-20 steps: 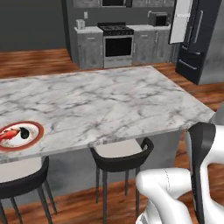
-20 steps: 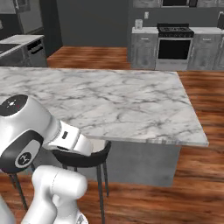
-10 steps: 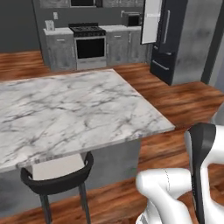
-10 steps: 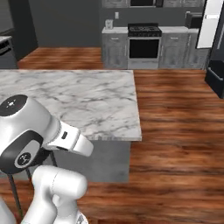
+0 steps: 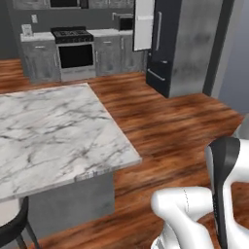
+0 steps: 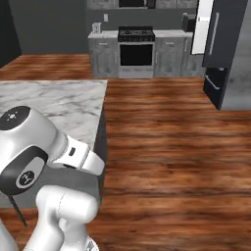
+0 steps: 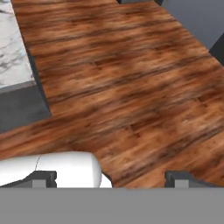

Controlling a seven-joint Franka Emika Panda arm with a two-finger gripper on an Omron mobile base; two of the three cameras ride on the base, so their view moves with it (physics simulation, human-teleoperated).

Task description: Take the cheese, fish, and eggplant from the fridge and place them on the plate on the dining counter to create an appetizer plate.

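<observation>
The dining counter point(image 5: 53, 131) of veined marble fills the left of the left base view, and its corner point(image 6: 59, 105) shows in the right base view and in the hand view point(image 7: 13, 48). The tall dark fridge point(image 5: 187, 46) stands at the back right across the wooden floor, one door point(image 5: 144, 24) swung open with its pale inner side showing; it also stands at the right edge point(image 6: 230, 49). My gripper point(image 7: 111, 178) is open over bare floor, its fingertips point(image 7: 43, 177) wide apart with nothing between them. The plate, cheese, fish and eggplant are out of view.
A black stool point(image 5: 12, 228) sits under the counter's near edge. A stove point(image 5: 73, 48) between grey cabinets lines the back wall, also seen as a stove point(image 6: 136, 46). Wide wooden floor point(image 6: 171, 142) lies between the counter and the fridge.
The whole picture has shifted: the base has turned and driven right along the counter. The plate and one stool slid out of the left side, and the fridge looms larger. The gripper stays open.
</observation>
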